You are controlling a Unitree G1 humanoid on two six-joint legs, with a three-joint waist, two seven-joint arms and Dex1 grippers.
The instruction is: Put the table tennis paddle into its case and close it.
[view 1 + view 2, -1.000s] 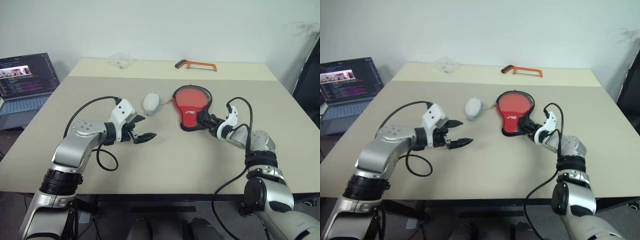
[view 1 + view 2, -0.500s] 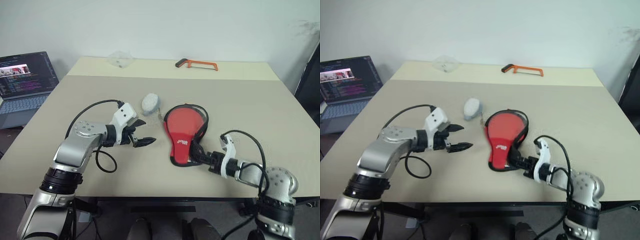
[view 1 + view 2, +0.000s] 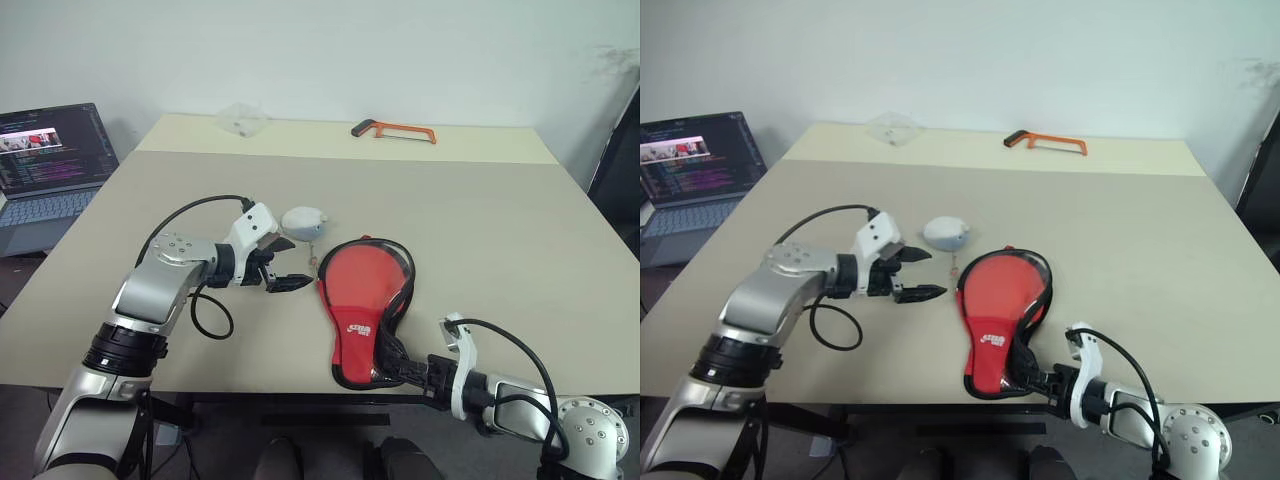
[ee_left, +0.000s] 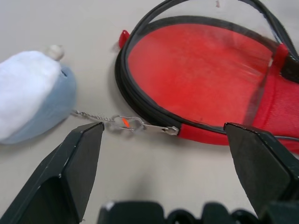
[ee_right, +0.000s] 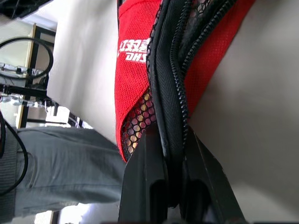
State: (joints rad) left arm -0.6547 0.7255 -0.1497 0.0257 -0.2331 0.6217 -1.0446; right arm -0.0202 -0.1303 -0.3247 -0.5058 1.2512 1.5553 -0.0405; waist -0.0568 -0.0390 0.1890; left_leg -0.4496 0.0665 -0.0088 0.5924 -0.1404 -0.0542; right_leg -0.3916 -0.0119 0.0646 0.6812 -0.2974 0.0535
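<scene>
At table edge, right end effector (clamped) grips case.

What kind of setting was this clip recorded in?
Probably an office or lab workspace. A plain beige table stands against a bare white wall, an open laptop showing code sits beside it, and an orange hacksaw lies at the far edge.
</scene>
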